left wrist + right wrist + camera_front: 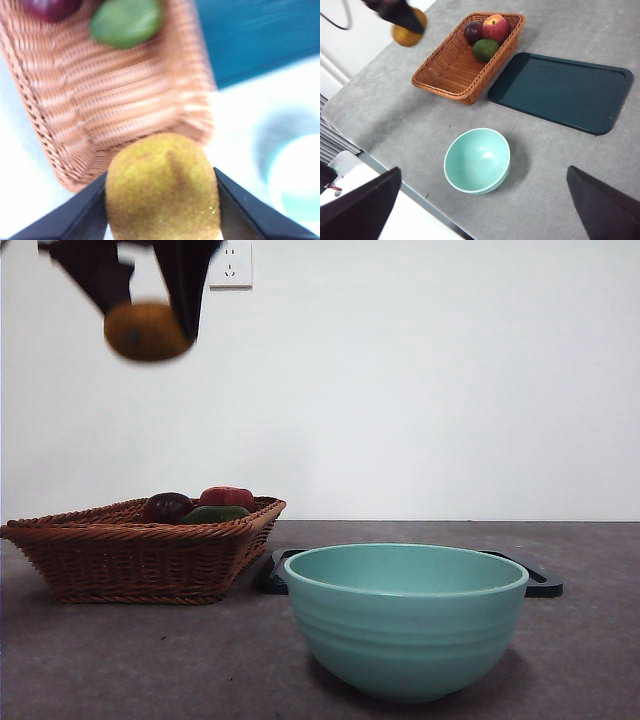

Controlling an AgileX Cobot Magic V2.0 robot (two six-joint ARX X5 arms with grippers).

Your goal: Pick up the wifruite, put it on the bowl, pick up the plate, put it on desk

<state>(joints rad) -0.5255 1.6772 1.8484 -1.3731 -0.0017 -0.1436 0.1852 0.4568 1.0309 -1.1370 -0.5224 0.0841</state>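
Up high at the left, the left claw [150, 325] has the wifruite [147, 331] pinched between its two black jaws, one jaw on each side of the fruit's middle, and the wrist view shows the grip squarely (fuzzy brown skin, snug on both flanks). Held that high, it looks set to travel clear over everything on the way to the bowl. Directly under the claw sits the wicker basket [140, 552], with a dark purple fruit [166, 507], a green fruit [215, 513] and a red apple [227, 497] lying together at its far end. Beyond the basket and off to the side of the claw lies the dark tray [561, 92], flat on the desk [580, 650]. Further across and well below stands the bowl [405, 618], open and with nothing in it; I see nothing between fruit and bowl, only the basket's rim to stay above. The right claw [485, 210] waits over the desk's near edge, jaws spread wide, holding nothing.
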